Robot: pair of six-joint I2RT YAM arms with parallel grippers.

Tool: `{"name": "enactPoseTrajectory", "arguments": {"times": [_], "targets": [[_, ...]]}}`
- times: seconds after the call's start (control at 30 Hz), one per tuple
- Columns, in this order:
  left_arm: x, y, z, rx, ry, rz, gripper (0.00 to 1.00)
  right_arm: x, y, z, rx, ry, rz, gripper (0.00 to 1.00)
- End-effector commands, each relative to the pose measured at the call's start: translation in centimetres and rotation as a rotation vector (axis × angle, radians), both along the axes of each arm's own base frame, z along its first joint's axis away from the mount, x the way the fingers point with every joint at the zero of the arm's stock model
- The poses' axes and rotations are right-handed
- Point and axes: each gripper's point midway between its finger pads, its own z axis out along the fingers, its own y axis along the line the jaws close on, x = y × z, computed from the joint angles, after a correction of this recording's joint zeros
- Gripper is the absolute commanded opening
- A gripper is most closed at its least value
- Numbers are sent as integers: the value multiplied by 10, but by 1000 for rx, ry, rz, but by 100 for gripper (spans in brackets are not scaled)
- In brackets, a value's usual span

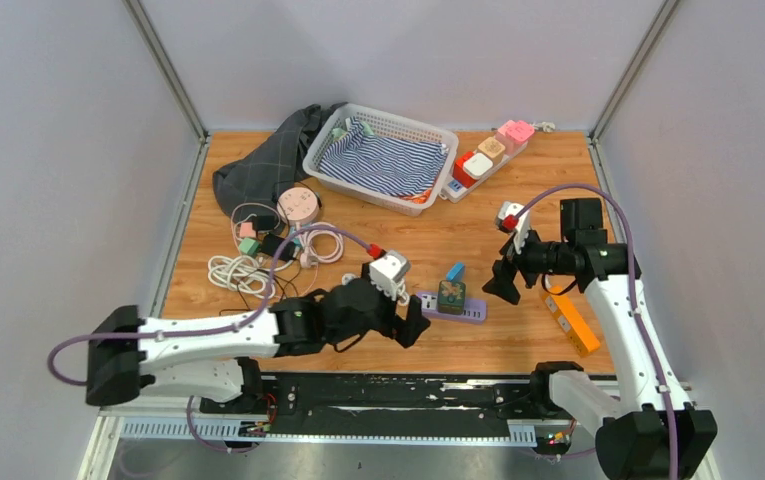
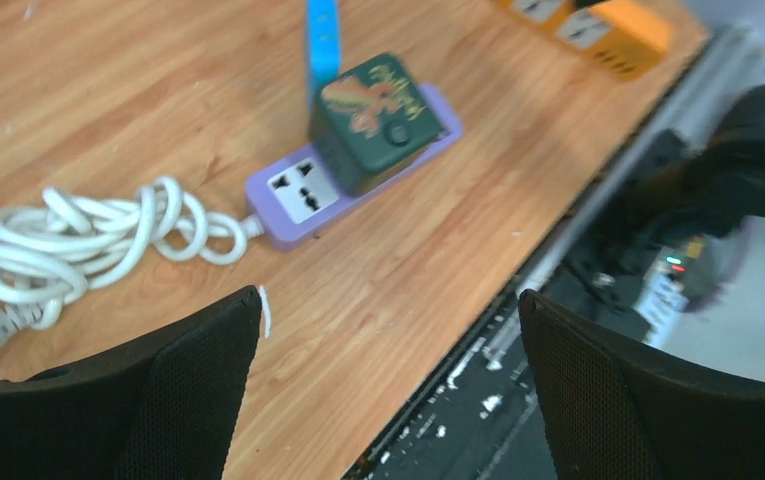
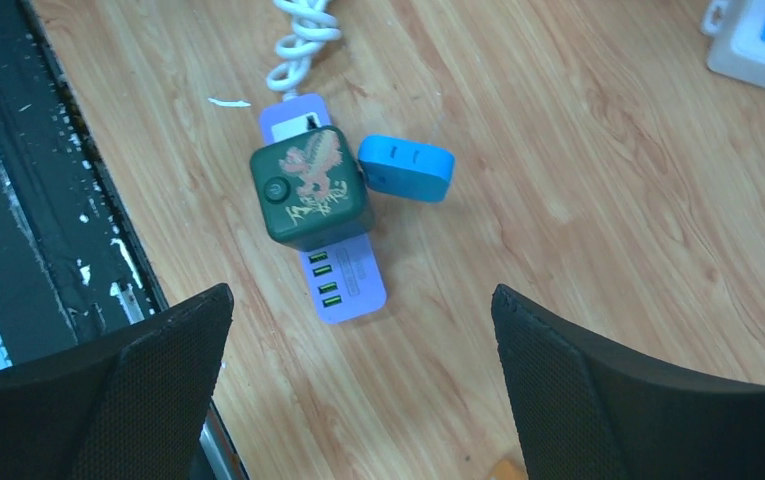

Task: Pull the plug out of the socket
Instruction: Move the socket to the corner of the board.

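Observation:
The socket is a purple power strip (image 1: 468, 312) lying near the table's front edge, with a white cable (image 2: 88, 235) trailing off its left end. A dark green cube plug (image 1: 450, 295) with a dinosaur print sits plugged into its middle. The left wrist view shows the plug (image 2: 378, 120) on the strip (image 2: 293, 200), ahead of my open left gripper (image 2: 390, 300). My left gripper (image 1: 410, 322) hovers just left of the strip. My right gripper (image 1: 503, 283) hangs open to its right, and its view has the plug (image 3: 308, 185) on the strip (image 3: 343, 280) beyond the gripper (image 3: 360, 295).
A blue adapter (image 3: 406, 167) lies against the plug's far side. An orange strip (image 1: 570, 320) lies at the right. At the back are a basket (image 1: 398, 120), dark cloth (image 1: 263, 165) and a white strip with coloured plugs (image 1: 488, 155). Cable coils (image 1: 243, 270) lie left.

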Motion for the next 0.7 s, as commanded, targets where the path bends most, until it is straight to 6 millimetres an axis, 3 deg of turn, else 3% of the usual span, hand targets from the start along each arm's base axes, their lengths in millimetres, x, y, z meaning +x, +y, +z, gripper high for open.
{"name": "enactPoseTrajectory", "arguments": {"times": [0.0,0.17,0.3,0.37,0.43,0.67], "targets": [[35,-10,-14,55,-29,334,100,9,-25,10,-30,-36,-172,100],[39,-38,-26,187,-47,371,100,13,-38,51,96,-231,-335,100],[37,-70,-27,174,-60,306,100,8,-7,50,281,-189,-202,100],[37,-83,-34,181,-56,283,100,9,-9,45,260,-171,-203,98],[41,-91,-41,206,-54,301,100,16,-25,39,173,-201,-292,99],[55,-100,-64,280,-41,416,94,31,-64,1,-4,-217,-466,94]]}}
